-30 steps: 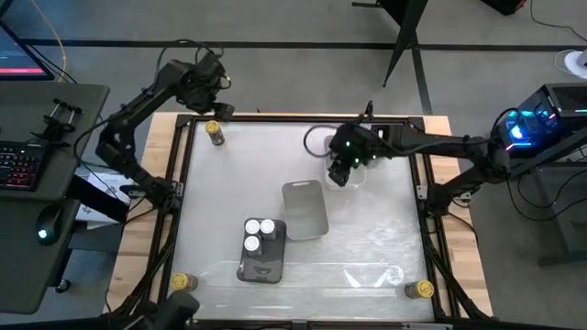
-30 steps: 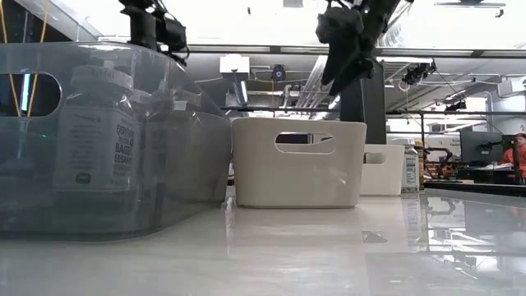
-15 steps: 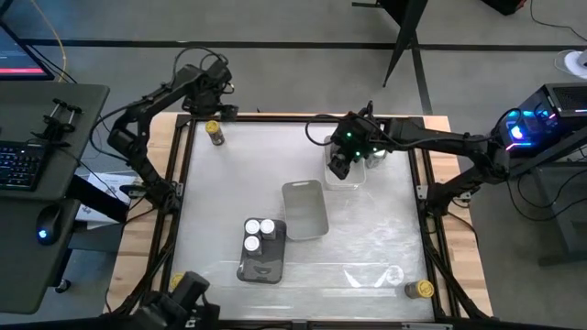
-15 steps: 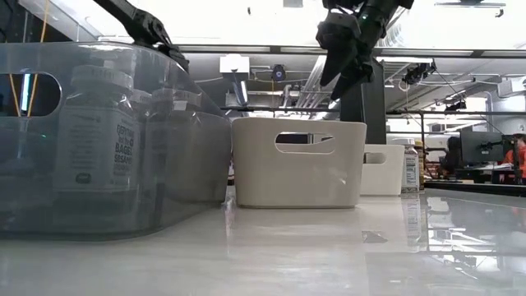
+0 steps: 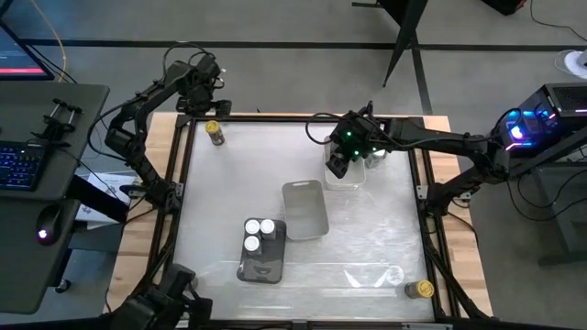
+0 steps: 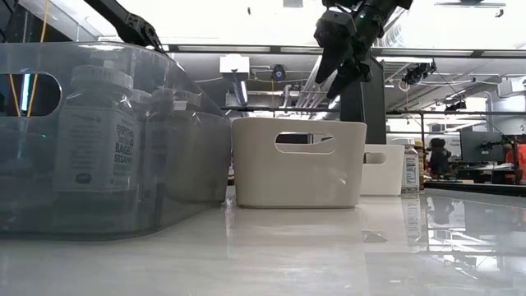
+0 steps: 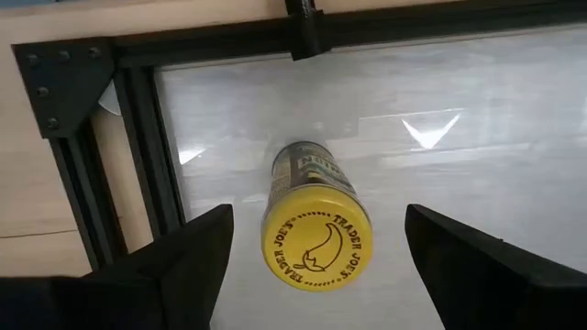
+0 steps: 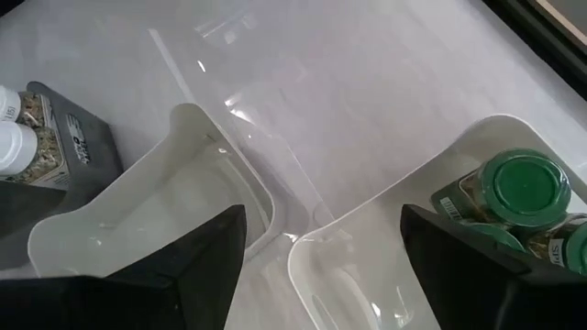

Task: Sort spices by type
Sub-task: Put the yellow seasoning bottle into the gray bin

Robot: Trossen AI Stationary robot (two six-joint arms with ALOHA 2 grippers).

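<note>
A yellow-lidded spice jar (image 7: 316, 240) stands upright on the table at its far left corner (image 5: 215, 134). My left gripper (image 7: 316, 275) hangs above it, pointing down and open, one finger on each side of the lid and well clear of it. My right gripper (image 5: 340, 161) hovers open over the near end of a white tray (image 5: 356, 170) that holds green-lidded jars (image 8: 523, 188). A dark tray (image 5: 260, 249) holds three white-lidded jars. Another yellow-lidded jar (image 5: 424, 289) stands at the near right corner.
An empty grey tray (image 5: 304, 209) lies mid-table between the dark tray and the white one. A black frame rail (image 7: 138, 137) runs close beside the far-left jar. A dark object (image 5: 172, 295) stands over the table's near left corner.
My left gripper has come down and shifted over the far left corner, above the yellow-lidded jar, rolling a little about its own axis. A dark object has shifted in the high view at the near left corner.
</note>
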